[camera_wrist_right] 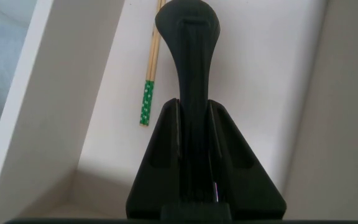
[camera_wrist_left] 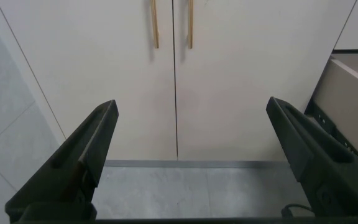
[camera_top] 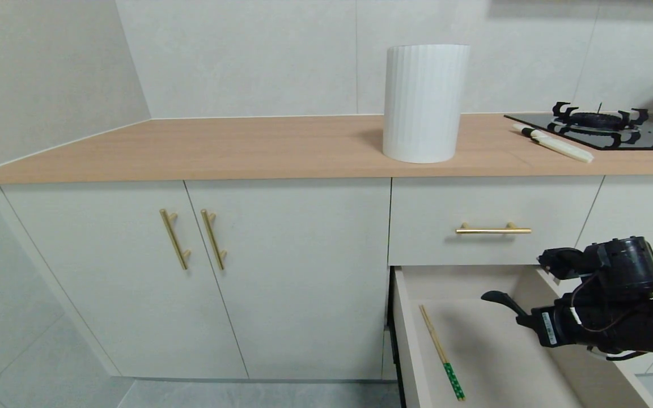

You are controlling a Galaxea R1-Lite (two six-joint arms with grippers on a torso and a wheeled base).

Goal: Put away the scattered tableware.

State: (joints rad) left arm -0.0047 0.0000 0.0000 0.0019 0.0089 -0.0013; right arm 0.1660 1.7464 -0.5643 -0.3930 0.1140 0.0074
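On the counter (camera_top: 247,147) stands a white canister (camera_top: 424,102); right gripper (camera_top: 496,297) holding a black utensil; left gripper (camera_wrist_left: 192,112) gaping empty.

Wooden countertop (camera_top: 247,144) along a pale tiled wall (camera_top: 247,56). White ribbed canister (camera_top: 424,105) upright on it, near the stove. Black glass stove (camera_top: 644,139) set into the right end, black burner grate (camera_top: 596,120) on top. Below, two closed cupboard doors (camera_top: 122,283) with vertical gold handles (camera_top: 174,239) side by side. Closed drawer front (camera_top: 491,198) with horizontal gold bar (camera_top: 493,230). Grey tiled floor (camera_top: 20,362).

Nothing can be read; the small white label (camera_top: 548,328) is illegible
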